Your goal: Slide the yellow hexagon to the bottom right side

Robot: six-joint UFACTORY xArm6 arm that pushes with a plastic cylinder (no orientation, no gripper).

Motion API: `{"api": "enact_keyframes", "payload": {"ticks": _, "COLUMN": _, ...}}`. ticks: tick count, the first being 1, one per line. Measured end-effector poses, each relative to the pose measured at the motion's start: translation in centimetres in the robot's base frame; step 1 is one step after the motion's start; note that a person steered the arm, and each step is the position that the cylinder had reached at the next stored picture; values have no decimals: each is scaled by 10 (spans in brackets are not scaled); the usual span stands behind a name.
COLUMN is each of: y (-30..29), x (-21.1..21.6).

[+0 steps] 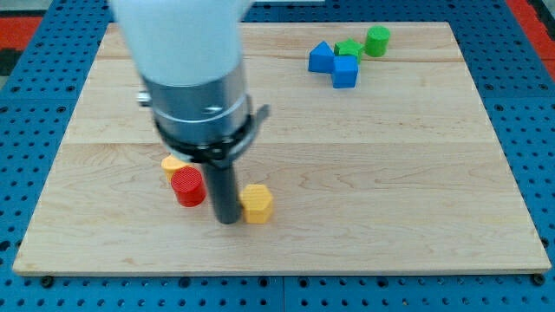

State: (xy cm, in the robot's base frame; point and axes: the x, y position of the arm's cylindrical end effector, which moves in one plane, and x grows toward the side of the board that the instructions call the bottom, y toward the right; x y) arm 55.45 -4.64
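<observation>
The yellow hexagon [257, 204] lies on the wooden board [390, 173], left of centre near the view's bottom. My tip [227, 220] rests on the board right against the hexagon's left side. A red cylinder [187, 187] stands just left of the rod. A second yellow block [173, 165] sits behind the red cylinder, partly hidden by it; its shape is unclear.
At the view's top right a cluster holds a blue triangular block [321, 57], a blue cube [345, 72], a green block [349, 48] and a green cylinder [377, 40]. The arm's large white and black body [191, 78] hides the board's upper left. Blue pegboard surrounds the board.
</observation>
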Motion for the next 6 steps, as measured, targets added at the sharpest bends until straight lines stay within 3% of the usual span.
{"api": "enact_keyframes", "payload": {"ticks": 3, "y": 100, "x": -10}}
{"api": "enact_keyframes", "payload": {"ticks": 4, "y": 67, "x": -19}}
{"api": "enact_keyframes", "payload": {"ticks": 5, "y": 89, "x": -30}}
{"api": "enact_keyframes", "payload": {"ticks": 6, "y": 71, "x": -50}}
